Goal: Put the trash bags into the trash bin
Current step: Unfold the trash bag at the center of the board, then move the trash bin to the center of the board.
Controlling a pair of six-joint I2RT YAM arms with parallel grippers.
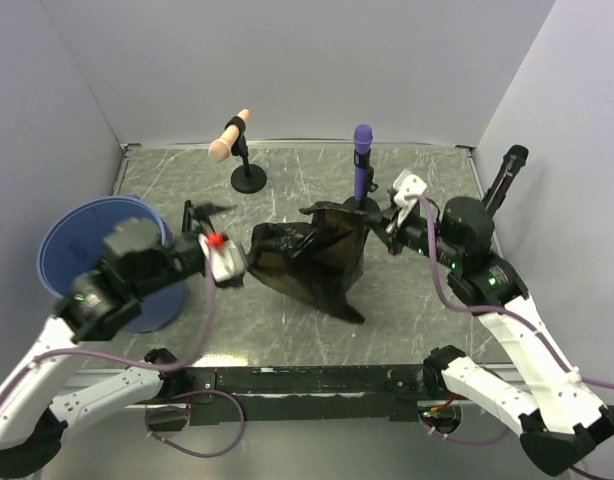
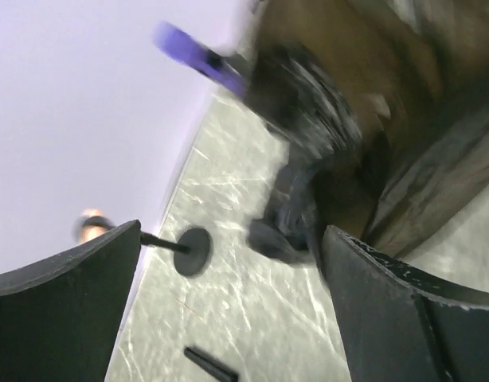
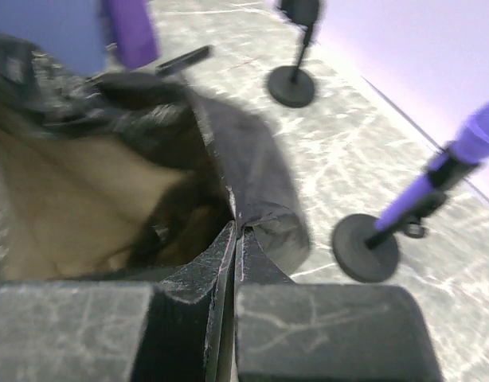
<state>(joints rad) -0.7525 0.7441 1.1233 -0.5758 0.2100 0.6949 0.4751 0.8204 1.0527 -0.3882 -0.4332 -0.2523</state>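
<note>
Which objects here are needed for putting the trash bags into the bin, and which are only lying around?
For the job: trash bin; black trash bag; left gripper, open near it; right gripper, shut on it.
Lying about: pink microphone stand; purple microphone stand; small black stick.

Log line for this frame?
left gripper open by trash bag | right gripper shut on trash bag edge | trash bag outside trash bin

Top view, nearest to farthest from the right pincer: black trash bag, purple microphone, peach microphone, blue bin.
1. Black plastic trash bag, pinched in the right pincer.
2. Purple microphone, just behind it.
3. Peach microphone, back left.
4. Round blue plastic bin, far left.
</note>
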